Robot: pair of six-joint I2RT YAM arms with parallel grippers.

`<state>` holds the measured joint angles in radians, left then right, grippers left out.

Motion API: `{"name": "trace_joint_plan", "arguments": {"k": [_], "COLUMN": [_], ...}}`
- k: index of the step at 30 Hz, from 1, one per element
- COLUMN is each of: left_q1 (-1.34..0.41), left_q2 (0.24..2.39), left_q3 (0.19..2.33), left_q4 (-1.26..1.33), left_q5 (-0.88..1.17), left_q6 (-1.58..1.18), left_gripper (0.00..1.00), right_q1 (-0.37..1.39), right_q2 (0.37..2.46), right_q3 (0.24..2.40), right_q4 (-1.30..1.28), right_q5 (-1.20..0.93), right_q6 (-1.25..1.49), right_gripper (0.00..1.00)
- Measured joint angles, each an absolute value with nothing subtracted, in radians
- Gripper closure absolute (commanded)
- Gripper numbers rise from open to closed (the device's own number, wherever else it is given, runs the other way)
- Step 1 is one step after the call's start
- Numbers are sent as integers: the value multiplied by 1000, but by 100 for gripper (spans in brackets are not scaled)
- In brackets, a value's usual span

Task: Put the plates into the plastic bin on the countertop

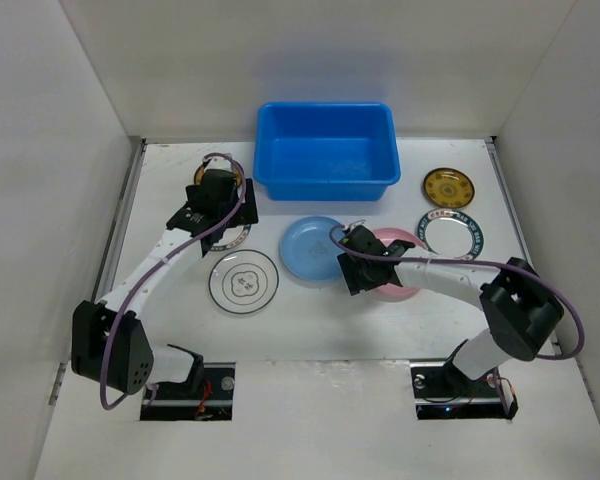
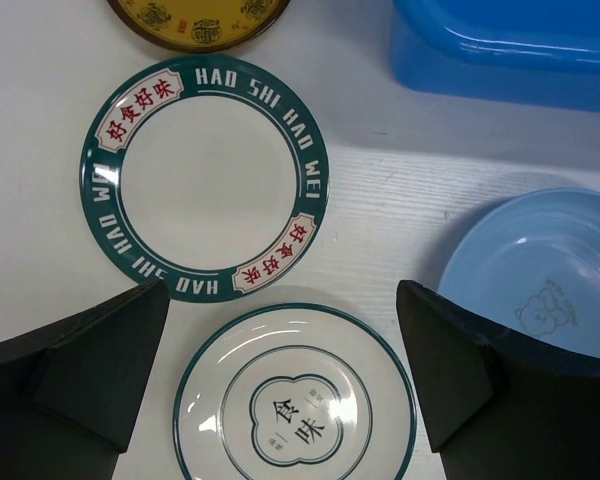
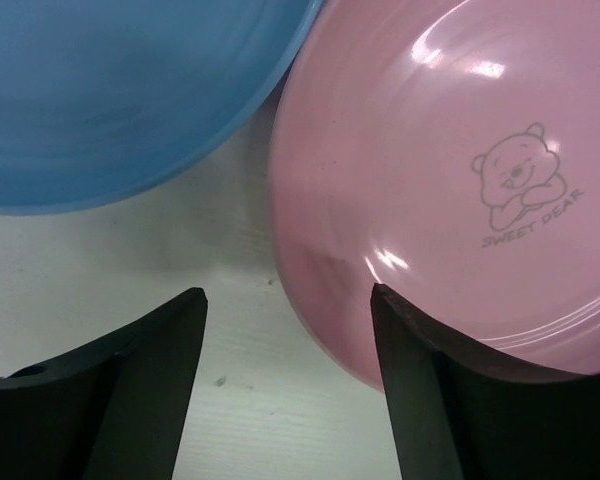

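Note:
The blue plastic bin (image 1: 325,150) stands at the back of the white countertop (image 1: 310,330). My left gripper (image 1: 210,205) hangs open and empty above a dark-banded plate (image 2: 205,180) and the thin-ringed white plate (image 1: 244,281); a yellow plate (image 2: 195,20) lies beyond them. My right gripper (image 1: 362,265) is open, low at the left rim of the pink plate (image 3: 460,180); the rim lies between its fingers, next to the light blue plate (image 1: 310,248). A second banded plate (image 1: 450,233) and a second yellow plate (image 1: 447,186) lie at the right.
White walls enclose the countertop on the left, back and right. The bin's corner (image 2: 510,50) shows at the top right of the left wrist view. The light blue plate (image 2: 540,270) lies right of the left gripper (image 2: 283,320).

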<state>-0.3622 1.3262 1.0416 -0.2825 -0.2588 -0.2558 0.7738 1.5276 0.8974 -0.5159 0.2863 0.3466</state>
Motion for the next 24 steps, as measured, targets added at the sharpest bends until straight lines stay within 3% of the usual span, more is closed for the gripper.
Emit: {"name": "trace_joint_plan", "arguments": {"k": [8, 13, 16, 24], "left_q1": [-350, -346, -345, -367], "left_q2": [1312, 1312, 1316, 1361], "left_q3": [1040, 1040, 1041, 1100], "left_q4": [-282, -282, -283, -285], "left_q5": [-259, -258, -258, -258], "left_q6": [-256, -256, -256, -254], "left_gripper": [0, 0, 0, 0], "right_q1": [774, 774, 783, 821], "right_q2": [1604, 1607, 1597, 1411], "right_q3": [911, 915, 918, 1066], "right_q4": [-509, -501, -508, -747], "right_q5": [315, 344, 377, 330], "right_q6": [333, 318, 302, 316], "right_gripper": [54, 87, 97, 100]}}
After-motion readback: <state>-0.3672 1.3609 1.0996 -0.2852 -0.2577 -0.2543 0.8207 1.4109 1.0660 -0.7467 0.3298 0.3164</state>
